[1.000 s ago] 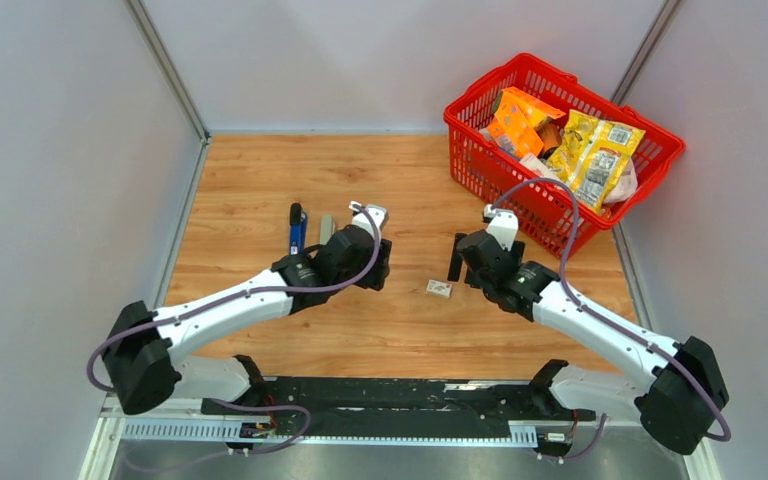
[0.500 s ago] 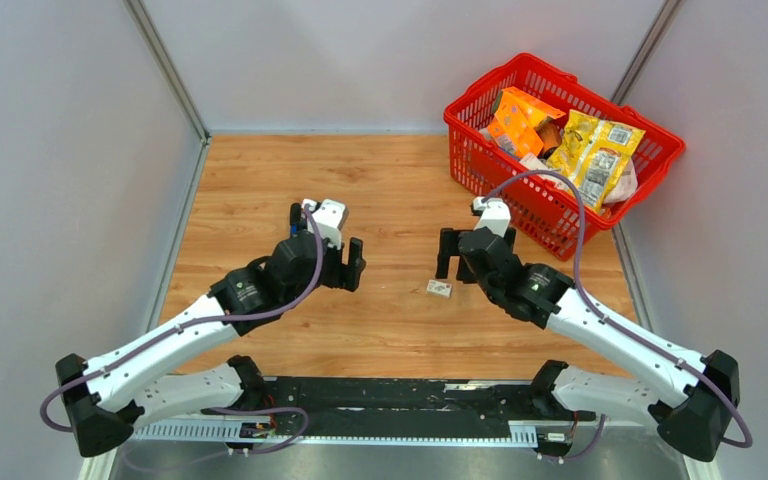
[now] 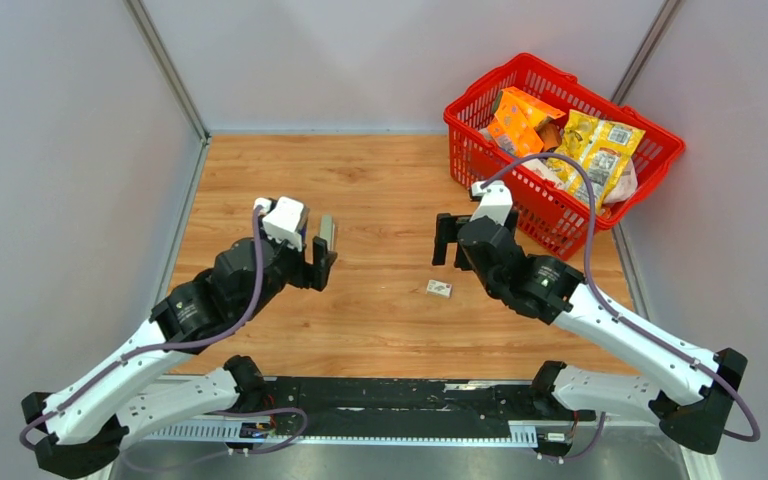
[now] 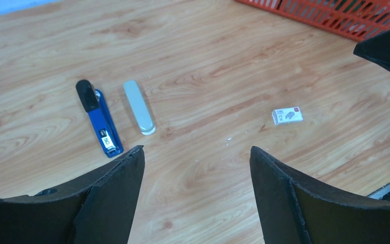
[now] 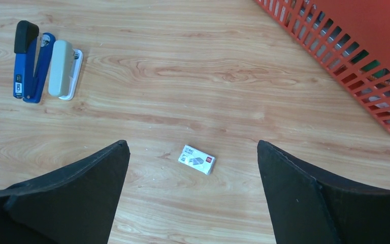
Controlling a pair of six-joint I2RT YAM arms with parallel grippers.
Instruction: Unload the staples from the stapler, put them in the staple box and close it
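Both hands wide open, empty. Left hand [image 4: 197, 148] hangs near the blue stapler [image 4: 99, 119], which lies toward the bench's [image 4: 208, 61] left edge with a grey piece [image 4: 138, 107] just beside it. Right hand [image 5: 193, 143] hangs above a small white box [image 5: 197, 159]. Staples not visible — presumably inside. Next: pin the body, open the magazine.

A blue stapler [image 4: 100, 122] with a black cap at its far end is seen lying flat on the wood, at the left of the left wrist view. A pale grey stapler [image 4: 139, 108] on a white base is laid just beside it, parallel and apart. Staples cannot be made out
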